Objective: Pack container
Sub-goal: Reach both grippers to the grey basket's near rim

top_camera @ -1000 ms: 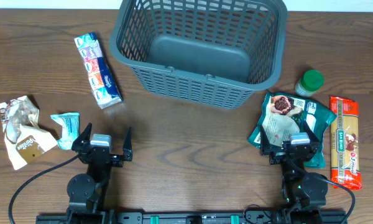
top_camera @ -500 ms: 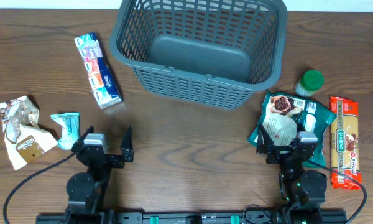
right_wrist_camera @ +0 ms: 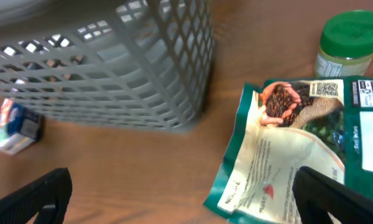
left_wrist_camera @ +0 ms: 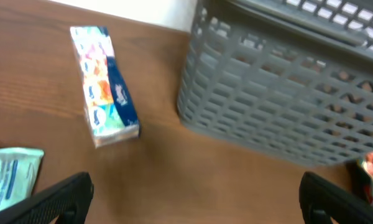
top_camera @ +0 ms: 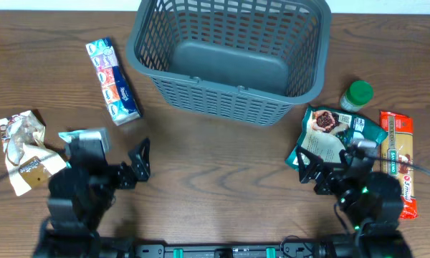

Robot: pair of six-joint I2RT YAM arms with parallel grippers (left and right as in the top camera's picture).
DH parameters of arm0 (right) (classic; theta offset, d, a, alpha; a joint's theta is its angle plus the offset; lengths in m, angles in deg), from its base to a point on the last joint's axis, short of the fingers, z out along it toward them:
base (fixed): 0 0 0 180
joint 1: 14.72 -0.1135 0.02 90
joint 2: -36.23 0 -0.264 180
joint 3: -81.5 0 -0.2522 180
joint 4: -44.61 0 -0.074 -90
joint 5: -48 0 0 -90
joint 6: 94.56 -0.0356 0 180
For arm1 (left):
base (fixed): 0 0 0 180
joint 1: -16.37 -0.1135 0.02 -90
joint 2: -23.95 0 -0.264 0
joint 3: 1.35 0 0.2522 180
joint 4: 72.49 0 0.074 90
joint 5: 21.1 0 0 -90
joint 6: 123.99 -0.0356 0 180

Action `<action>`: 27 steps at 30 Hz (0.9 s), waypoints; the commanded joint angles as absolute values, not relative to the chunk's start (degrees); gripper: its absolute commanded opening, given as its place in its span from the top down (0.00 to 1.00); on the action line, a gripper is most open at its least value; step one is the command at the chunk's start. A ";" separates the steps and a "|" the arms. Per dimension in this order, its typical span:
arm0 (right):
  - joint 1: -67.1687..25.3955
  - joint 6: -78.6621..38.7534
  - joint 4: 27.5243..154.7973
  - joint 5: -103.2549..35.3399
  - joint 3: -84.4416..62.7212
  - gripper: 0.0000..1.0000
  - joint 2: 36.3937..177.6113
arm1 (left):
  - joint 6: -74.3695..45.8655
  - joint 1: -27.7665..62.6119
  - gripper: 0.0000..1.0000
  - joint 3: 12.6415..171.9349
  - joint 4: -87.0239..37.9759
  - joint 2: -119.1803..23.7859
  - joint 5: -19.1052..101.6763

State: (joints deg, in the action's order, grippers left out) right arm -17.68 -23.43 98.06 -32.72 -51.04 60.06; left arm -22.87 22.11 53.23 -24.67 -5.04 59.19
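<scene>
The large dark grey plastic basket [top_camera: 229,66] with slotted lattice sides sits at the middle of the table's far edge. Its solid base shows bare, so by my reading no packing is done yet and every item is left to go in. It stands upright, its open mouth up and wider than its base, and the walls look whole, with a small tab on the near rim.

All the goods lie outside it on the brown wooden table [top_camera: 215,172]:
- Near the right edge, a teal foil coffee pouch [top_camera: 333,132] lies flat.
- A long orange-red packet of pasta [top_camera: 401,154] is just beside the pouch, closer to that edge.
- A multi-coloured pack of tissues [top_camera: 113,80] lies towards the far left.
- A crumpled white-and-brown paper bag [top_camera: 20,149] lies by the left edge.
- A small teal soft packet [left_wrist_camera: 9,177] lies next to the bag.
- A little green-lidded jar [top_camera: 357,94] stands off the basket's right corner.

The left gripper [left_wrist_camera: 199,202] hangs above bare table near the front edge. Its fingers are spread wide and hold nothing. The right gripper [right_wrist_camera: 186,202] is likewise spread and empty, over the near end of the coffee pouch.
</scene>
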 commanded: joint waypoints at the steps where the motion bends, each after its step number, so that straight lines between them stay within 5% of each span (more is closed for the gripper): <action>1: -18.14 -24.22 104.83 -28.88 -40.64 0.00 67.30 | -26.81 22.09 0.01 64.09 -18.59 -14.57 54.82; 11: -18.12 -22.36 137.49 -25.77 -9.49 0.01 92.04 | -32.43 22.07 0.01 100.83 12.51 -40.45 52.02; 27: -18.21 -18.77 140.48 -23.32 -6.30 0.01 104.46 | -38.57 22.22 0.01 106.47 18.37 -45.92 52.00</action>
State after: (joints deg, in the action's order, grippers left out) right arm -17.71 -21.70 139.96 -25.05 -8.45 102.51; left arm -35.46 22.11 105.03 18.72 -44.56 52.50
